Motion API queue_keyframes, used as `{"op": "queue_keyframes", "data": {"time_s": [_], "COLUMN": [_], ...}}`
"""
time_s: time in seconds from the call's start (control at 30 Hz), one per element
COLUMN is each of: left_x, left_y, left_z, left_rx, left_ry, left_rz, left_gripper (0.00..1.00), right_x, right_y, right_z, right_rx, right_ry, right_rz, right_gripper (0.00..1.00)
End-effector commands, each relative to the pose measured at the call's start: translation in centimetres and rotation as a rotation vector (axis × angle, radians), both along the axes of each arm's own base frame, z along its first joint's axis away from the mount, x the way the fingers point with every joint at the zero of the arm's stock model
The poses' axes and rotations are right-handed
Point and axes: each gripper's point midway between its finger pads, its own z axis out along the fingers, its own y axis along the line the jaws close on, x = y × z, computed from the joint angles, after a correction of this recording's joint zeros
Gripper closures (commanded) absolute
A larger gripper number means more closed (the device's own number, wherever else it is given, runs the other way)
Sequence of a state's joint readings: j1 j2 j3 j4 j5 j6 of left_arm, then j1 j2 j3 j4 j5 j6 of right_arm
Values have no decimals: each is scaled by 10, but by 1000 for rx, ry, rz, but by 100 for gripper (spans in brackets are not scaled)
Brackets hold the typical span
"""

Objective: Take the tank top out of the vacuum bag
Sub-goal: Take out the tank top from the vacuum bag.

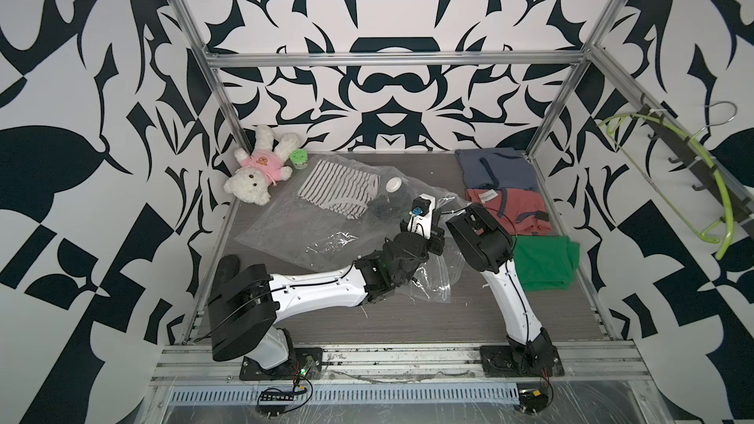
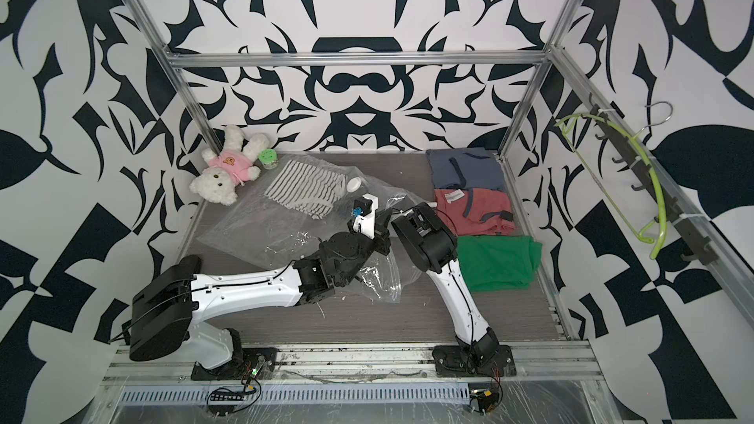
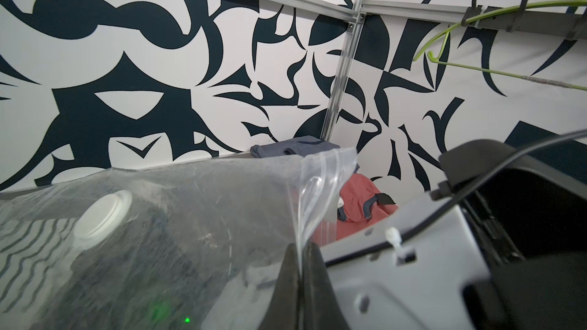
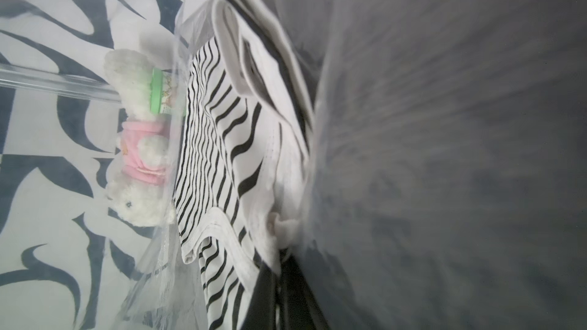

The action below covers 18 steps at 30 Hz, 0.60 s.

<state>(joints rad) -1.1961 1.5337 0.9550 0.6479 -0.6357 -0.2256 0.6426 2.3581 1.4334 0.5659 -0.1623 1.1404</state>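
Two grips are established, but extraction is not yet achieved. The vacuum bag (image 1: 285, 234) is spread across the centre of both top views, and its zip edge (image 3: 327, 166) is pinched by the fully closed left gripper (image 3: 300, 250). The striped tank top (image 1: 338, 189), upper left of centre, lies wholly inside and appears clamped by the closed right gripper (image 4: 281, 258). Withdrawal is outstanding.

I watch a grey tabletop (image 1: 408, 320) carrying the clear vacuum bag (image 1: 293, 230) mid-table, teddy bear (image 1: 261, 169) and green-lidded jar (image 1: 300, 159) far left, and blue top (image 1: 495, 171), red top (image 1: 510, 208) and green cloth (image 1: 544, 263) along the right.
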Motion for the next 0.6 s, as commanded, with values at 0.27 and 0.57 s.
{"op": "queue_keyframes", "data": {"time_s": [0.27, 0.57], "left_x": [2, 0], "left_y": [5, 8], "left_z": [-24, -8], "left_rx": [69, 80], "left_ry": [31, -7], "left_rz": [21, 18], "left_gripper": [100, 100], "right_x": [-31, -39], "right_y": [-7, -9], "right_z": [-1, -4], "right_rx": [-58, -58], "right_ry": [16, 35], "right_rz": [39, 54], "right_gripper": [100, 100]}}
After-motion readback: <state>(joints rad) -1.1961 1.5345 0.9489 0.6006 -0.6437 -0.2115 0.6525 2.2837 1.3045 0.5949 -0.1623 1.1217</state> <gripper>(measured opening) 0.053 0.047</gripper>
